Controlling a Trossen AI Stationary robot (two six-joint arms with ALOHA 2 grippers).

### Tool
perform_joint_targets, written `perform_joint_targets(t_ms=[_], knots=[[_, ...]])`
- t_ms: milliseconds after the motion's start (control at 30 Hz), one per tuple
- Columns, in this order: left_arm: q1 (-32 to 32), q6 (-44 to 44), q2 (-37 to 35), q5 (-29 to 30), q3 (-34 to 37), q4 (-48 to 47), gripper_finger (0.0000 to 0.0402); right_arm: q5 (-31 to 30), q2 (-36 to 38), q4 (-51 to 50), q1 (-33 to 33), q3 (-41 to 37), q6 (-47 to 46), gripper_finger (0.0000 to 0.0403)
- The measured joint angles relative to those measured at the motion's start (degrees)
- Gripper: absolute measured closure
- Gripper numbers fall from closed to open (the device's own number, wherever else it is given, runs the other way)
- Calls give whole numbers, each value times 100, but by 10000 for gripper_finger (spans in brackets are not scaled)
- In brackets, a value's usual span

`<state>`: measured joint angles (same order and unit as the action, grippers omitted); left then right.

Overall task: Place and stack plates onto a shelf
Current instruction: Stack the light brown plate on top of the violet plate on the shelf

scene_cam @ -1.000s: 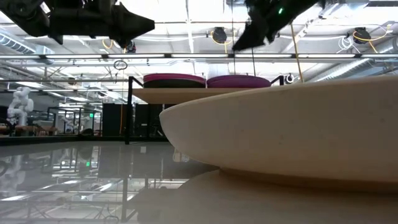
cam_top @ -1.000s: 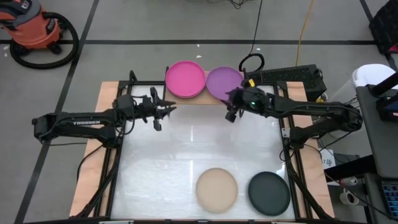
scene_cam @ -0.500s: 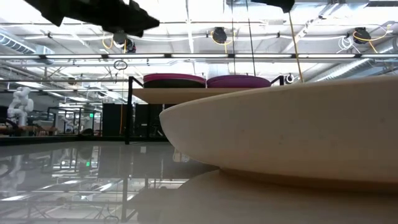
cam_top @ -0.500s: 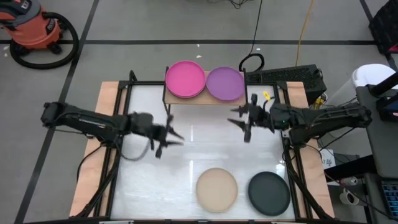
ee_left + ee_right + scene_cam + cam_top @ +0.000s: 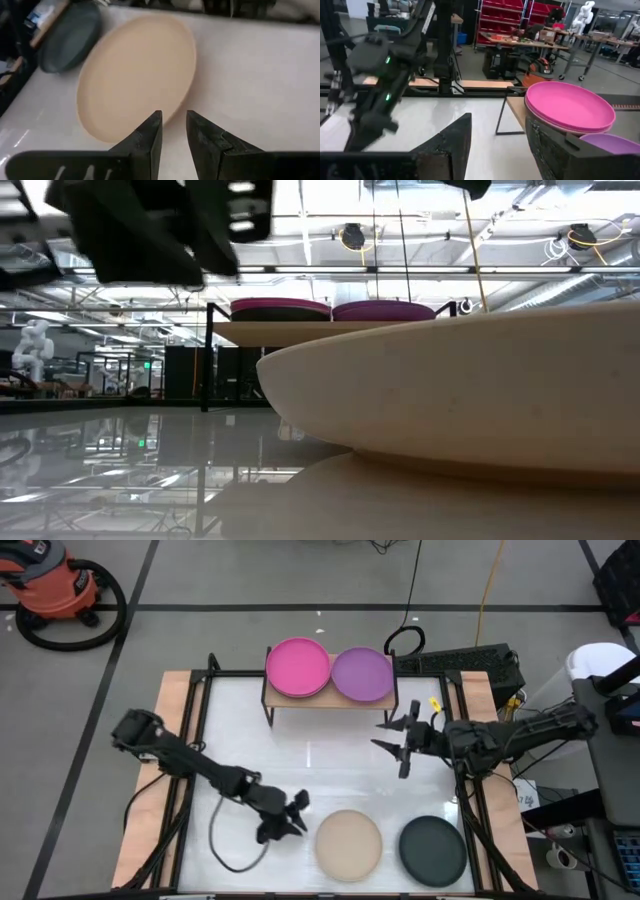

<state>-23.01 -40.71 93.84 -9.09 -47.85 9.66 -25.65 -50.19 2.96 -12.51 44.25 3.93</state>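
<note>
On the shelf (image 5: 330, 700) at the far side, a hot pink plate (image 5: 298, 667) tops one stack and a purple plate (image 5: 362, 673) tops the other. In the low view a dark plate (image 5: 280, 314) shows under the pink one (image 5: 280, 305). A beige plate (image 5: 349, 843) and a dark grey plate (image 5: 433, 850) lie flat on the table near its near edge. My left gripper (image 5: 298, 815) hovers just left of the beige plate (image 5: 137, 75), its fingers narrowly open and empty. My right gripper (image 5: 385, 737) hangs open and empty in front of the shelf's right end.
The white tabletop (image 5: 300, 760) lies inside a black frame (image 5: 465, 800) on a wooden board. A loose cable (image 5: 225, 850) trails under the left arm. Free surface stretches between the shelf and the two near plates. An orange vacuum (image 5: 50, 585) stands on the floor beyond the table.
My left gripper has swung from in front of the shelf toward the near edge and rightward, down beside the beige plate. My right gripper has drawn back from the purple plate on the shelf toward the table's right and near side, staying open.
</note>
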Motion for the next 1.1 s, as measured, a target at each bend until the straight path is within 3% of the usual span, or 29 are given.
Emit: perform_joint_targets(t_ms=[233,467,833,1100], knots=[[24,-798,1090,15,-1033,-556,307,13,21,25,-4,-2,-31,234],[10,-1536,1479,30,-1728,-1671,303,15,21,2,-2,-2,-172,234],[-151,-2088,1558,636,-1824,-1568,206,15,19,-67,-2,-2,-174,234],[-69,-2165,1684,642,-1822,-1284,198,17,17,-73,2,-2,-176,234]])
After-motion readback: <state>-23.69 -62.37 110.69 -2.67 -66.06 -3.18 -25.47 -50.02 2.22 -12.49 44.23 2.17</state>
